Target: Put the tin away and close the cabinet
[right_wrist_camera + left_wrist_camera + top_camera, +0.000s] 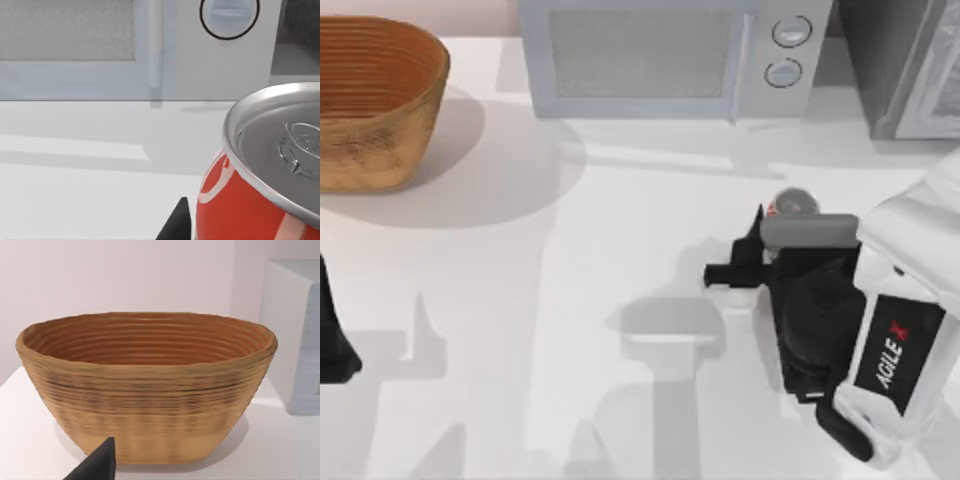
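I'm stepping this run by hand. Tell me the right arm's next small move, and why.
Probably ease the right gripper closer around the tin and shut on it. The tin stands upright on the table right at the gripper, apparently not yet clamped; the cabinet waits to the right of the microwave. The left gripper sits parked near the basket.

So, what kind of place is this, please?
Probably a simulated kitchen counter: a microwave with round knobs stands at the back of a white table, beside a grey cabinet, with a woven basket at the left and a tin in front.

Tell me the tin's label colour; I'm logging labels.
Red with white markings on the tin, clearest in the right wrist view.
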